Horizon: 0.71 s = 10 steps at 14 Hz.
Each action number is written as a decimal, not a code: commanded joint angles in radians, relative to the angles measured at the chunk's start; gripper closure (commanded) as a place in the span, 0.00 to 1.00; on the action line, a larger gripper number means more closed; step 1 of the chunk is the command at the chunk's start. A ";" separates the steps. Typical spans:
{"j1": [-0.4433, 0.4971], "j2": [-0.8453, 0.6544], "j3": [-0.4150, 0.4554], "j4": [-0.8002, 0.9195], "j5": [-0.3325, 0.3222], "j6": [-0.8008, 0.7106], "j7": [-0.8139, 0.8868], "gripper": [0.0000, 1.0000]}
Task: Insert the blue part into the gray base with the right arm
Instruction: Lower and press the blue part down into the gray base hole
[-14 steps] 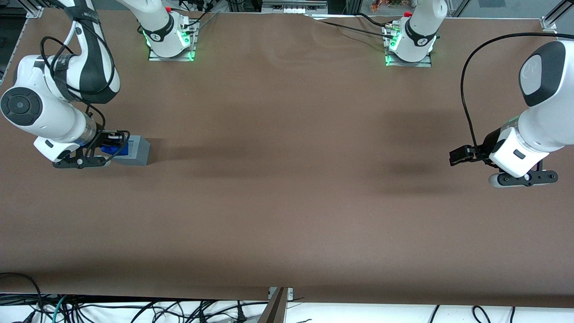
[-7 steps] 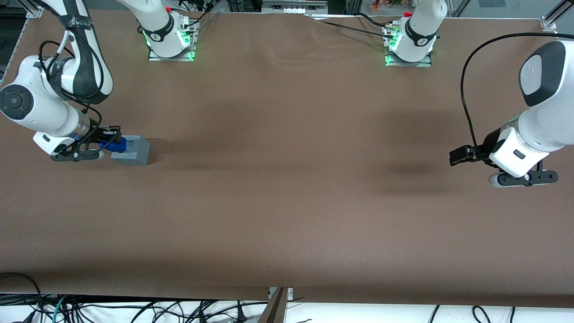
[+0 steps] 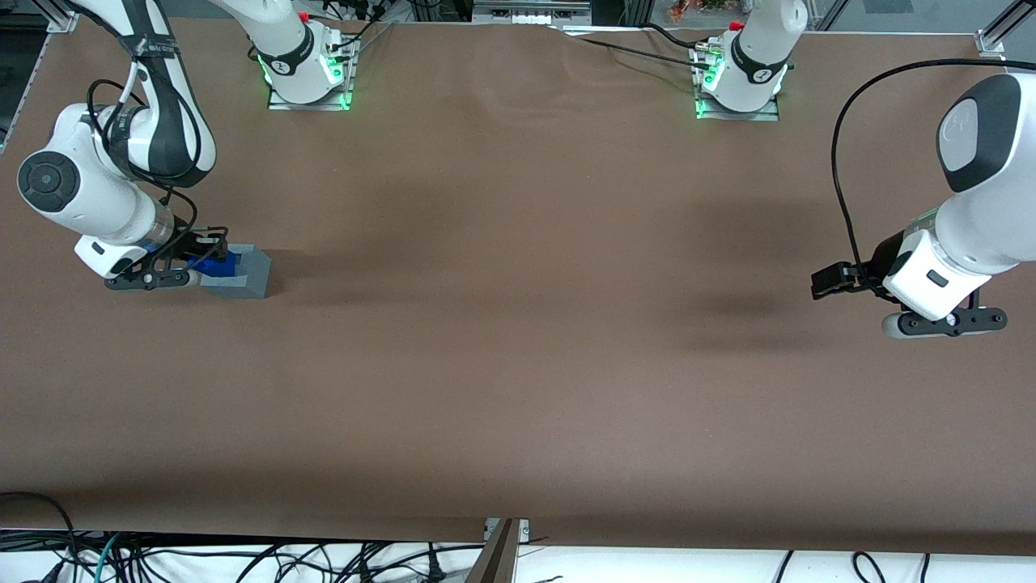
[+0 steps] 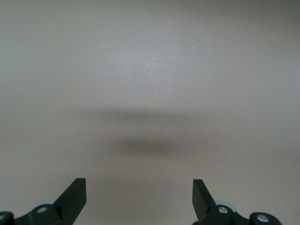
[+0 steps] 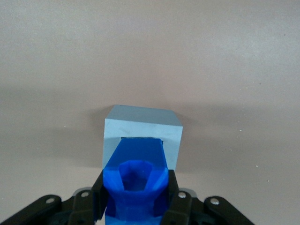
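Pincer [image 5: 136,206] clamped on the blue part [image 5: 135,180], poised over the gray base [image 5: 142,131] and its recess; grasp and carry done, seating remains.

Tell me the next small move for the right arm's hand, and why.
Probably ease the hand straight down. It is shut on the blue part, which sits over the gray base with its lower end at the square recess. From the front view the part is above the base, apparently not yet fully seated.
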State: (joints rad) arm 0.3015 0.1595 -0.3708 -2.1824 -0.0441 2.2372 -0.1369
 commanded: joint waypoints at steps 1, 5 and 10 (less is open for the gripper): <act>0.002 -0.032 -0.002 -0.037 0.016 0.025 -0.024 0.87; 0.001 -0.029 -0.004 -0.037 0.033 0.024 -0.016 0.87; -0.001 -0.023 -0.011 -0.037 0.033 0.033 -0.016 0.87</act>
State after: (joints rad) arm 0.3010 0.1599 -0.3751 -2.1940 -0.0277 2.2523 -0.1369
